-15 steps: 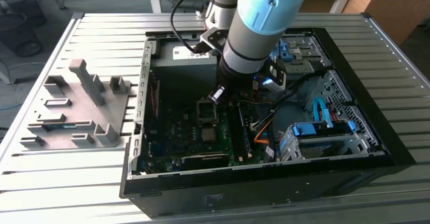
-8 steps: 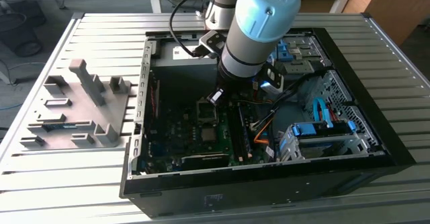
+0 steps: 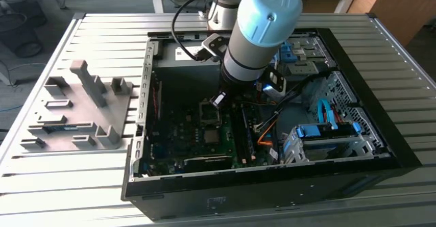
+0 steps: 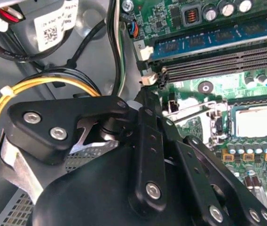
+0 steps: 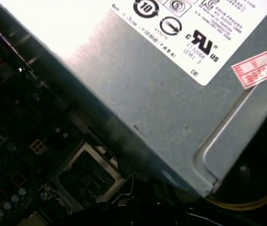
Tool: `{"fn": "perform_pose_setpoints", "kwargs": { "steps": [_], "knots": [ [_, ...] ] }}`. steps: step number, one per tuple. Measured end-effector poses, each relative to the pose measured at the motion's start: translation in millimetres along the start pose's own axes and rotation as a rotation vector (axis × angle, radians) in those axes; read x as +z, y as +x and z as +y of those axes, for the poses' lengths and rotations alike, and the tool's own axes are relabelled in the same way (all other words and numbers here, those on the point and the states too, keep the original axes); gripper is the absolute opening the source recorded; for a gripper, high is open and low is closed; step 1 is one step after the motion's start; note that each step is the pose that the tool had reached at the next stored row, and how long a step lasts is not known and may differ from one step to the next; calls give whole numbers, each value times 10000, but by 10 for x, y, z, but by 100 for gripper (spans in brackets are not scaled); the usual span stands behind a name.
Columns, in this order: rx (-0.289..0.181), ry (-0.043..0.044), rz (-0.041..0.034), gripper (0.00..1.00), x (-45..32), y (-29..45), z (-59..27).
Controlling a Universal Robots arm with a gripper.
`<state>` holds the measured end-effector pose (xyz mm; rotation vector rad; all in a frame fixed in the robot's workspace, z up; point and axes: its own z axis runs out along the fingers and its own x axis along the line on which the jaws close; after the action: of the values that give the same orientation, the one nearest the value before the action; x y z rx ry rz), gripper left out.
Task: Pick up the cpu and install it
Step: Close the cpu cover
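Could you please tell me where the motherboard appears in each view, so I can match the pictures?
Exterior view: motherboard on the floor of the case, below the arm.
Second wrist view: green board carrying the long memory slots.
First wrist view: dark board beside the grey power supply.
Shared landmark: the metal-framed socket on the board.

My arm (image 3: 262, 28) is pale blue, the case (image 3: 381, 150) black, the board (image 4: 204, 87) green, the supply box (image 5: 138, 80) grey, white-labelled.
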<state>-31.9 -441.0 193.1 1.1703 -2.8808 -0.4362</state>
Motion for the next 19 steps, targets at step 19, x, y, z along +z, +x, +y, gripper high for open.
{"fn": "perform_pose_setpoints", "kwargs": {
  "steps": [19],
  "knots": [
    [7, 0, -52, 10, -79, 80, 49]
  ]
}}
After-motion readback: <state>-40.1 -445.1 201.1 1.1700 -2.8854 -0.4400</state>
